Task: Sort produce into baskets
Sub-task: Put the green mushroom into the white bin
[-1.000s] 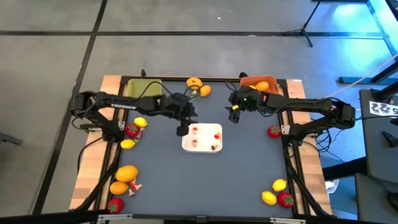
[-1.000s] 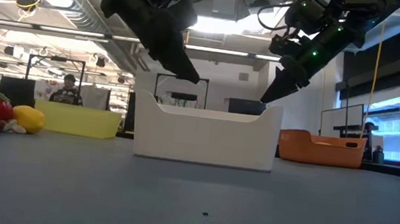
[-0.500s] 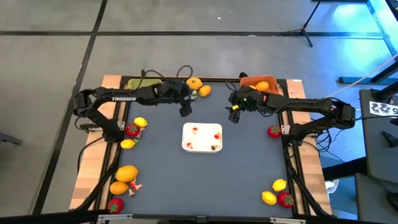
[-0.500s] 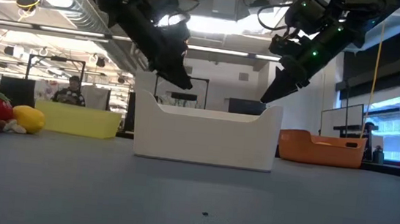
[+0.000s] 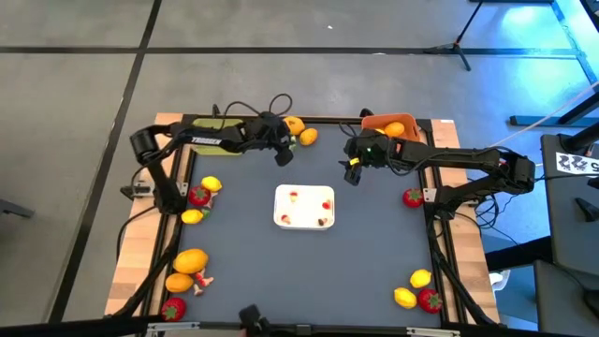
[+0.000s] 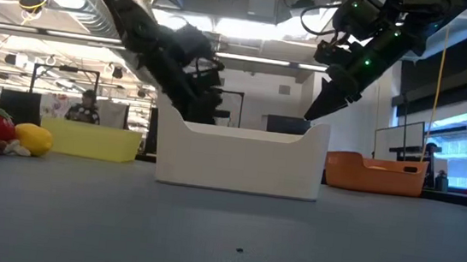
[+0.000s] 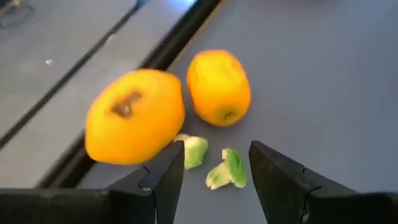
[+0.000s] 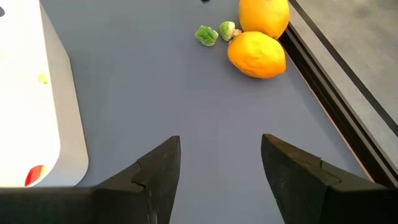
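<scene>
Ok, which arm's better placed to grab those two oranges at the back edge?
The left. Its gripper is open right before the two oranges, while the right gripper hangs farther off, beside the orange basket.

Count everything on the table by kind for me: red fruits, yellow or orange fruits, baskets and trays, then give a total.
Red fruits: 4
Yellow or orange fruits: 10
Baskets: 2
White tray: 1
Total: 17

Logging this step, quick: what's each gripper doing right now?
Left gripper: open, empty, over the green scraps by two orange fruits.
Right gripper: open, empty, above the table.
</scene>
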You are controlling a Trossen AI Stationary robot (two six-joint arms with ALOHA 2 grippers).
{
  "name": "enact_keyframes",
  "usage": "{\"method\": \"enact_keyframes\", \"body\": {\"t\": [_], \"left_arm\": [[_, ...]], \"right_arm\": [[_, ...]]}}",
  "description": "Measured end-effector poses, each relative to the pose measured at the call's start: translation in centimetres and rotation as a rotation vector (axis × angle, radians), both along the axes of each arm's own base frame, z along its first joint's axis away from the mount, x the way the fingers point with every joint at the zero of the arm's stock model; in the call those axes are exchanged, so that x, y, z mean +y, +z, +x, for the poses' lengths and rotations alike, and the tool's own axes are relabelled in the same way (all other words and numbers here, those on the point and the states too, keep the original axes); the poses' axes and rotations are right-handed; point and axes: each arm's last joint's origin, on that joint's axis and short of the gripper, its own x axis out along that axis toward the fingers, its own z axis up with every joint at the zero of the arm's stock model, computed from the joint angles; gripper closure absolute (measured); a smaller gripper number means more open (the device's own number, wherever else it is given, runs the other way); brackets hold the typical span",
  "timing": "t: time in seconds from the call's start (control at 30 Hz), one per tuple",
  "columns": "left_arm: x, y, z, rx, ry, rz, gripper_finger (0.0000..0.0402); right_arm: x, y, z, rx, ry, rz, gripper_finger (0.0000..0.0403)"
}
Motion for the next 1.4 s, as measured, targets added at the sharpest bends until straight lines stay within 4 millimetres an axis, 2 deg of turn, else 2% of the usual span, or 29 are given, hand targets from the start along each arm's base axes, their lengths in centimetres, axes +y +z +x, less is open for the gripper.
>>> {"method": "enact_keyframes", "body": {"t": [0.23, 0.67, 0.87, 1.2, 1.4], "left_arm": [[1.3, -2.2, 1.2, 0.029, -0.014, -0.050, 0.0224], [1.4, -4.4, 1.6, 0.084, -0.071, -0.097, 0.0226], [1.8, -4.9, 1.4, 0.094, -0.060, -0.103, 0.0265], [2.0, -4.8, 1.3, 0.106, -0.090, -0.068, 0.0356], [1.7, -4.4, 1.4, 0.114, -0.102, -0.067, 0.0373]], "right_arm": [[0.0, 0.0, 0.0, 0.000, 0.000, 0.000, 0.0180], [0.1, -0.5, -0.2, 0.014, 0.000, 0.005, 0.0180], [0.2, -1.4, -0.6, 0.036, -0.007, 0.021, 0.0180], [0.2, -1.4, -0.5, 0.027, -0.002, 0.012, 0.0180], [0.2, -1.4, -0.5, 0.023, 0.000, 0.009, 0.0180]]}}
